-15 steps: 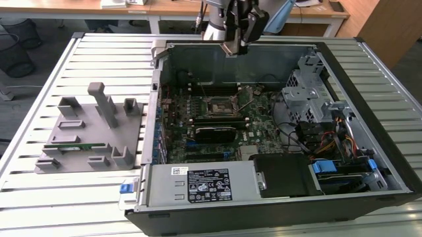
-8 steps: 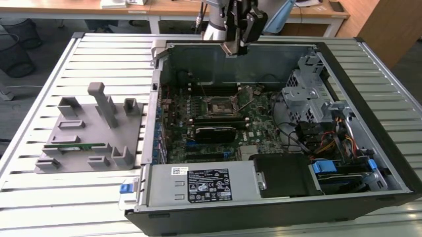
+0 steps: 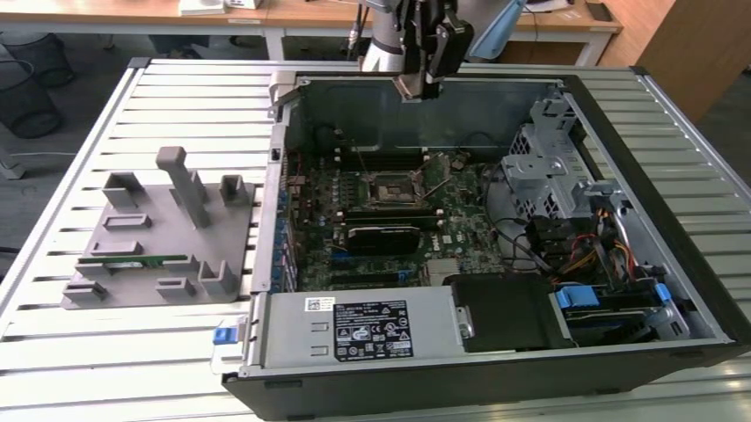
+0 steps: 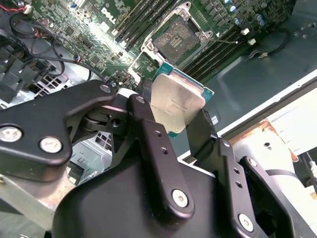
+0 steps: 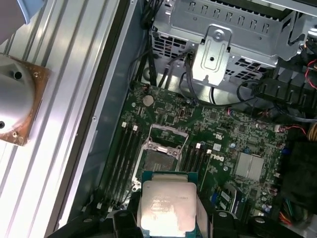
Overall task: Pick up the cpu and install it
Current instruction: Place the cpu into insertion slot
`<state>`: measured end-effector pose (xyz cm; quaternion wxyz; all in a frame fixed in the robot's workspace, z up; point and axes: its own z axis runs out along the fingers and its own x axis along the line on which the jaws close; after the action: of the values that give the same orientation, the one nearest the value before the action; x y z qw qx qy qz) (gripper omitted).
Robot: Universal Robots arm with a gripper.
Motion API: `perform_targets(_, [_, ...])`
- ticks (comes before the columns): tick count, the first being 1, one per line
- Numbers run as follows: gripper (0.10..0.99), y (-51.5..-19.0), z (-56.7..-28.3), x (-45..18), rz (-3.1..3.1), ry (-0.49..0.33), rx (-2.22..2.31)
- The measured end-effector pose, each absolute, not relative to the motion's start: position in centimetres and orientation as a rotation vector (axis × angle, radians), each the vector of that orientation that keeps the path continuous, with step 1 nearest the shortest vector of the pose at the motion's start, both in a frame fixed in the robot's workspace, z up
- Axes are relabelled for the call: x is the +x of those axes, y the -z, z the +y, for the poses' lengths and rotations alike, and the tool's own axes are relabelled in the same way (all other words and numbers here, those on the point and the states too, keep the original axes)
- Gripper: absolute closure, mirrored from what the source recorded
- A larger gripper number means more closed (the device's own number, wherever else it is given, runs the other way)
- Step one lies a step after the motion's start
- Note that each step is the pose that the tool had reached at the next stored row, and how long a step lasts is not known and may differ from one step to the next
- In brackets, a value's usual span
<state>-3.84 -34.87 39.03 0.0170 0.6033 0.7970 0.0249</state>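
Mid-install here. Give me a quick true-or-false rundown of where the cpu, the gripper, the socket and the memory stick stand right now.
1. The gripper is shut on the cpu. True.
2. The cpu already sits in the motherboard socket. False: the socket is empty, and the cpu is held above the board.
3. A green memory stick lies on the grey fixture at the exterior view's left. True.
4. The computer case is closed. False: it lies open, with the motherboard exposed.
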Motion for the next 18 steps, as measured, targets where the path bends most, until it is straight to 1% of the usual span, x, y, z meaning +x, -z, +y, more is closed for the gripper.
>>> perform_targets(18, [0.557,-38.93,-34.77,-3.84,2.322,-0.073,2.059])
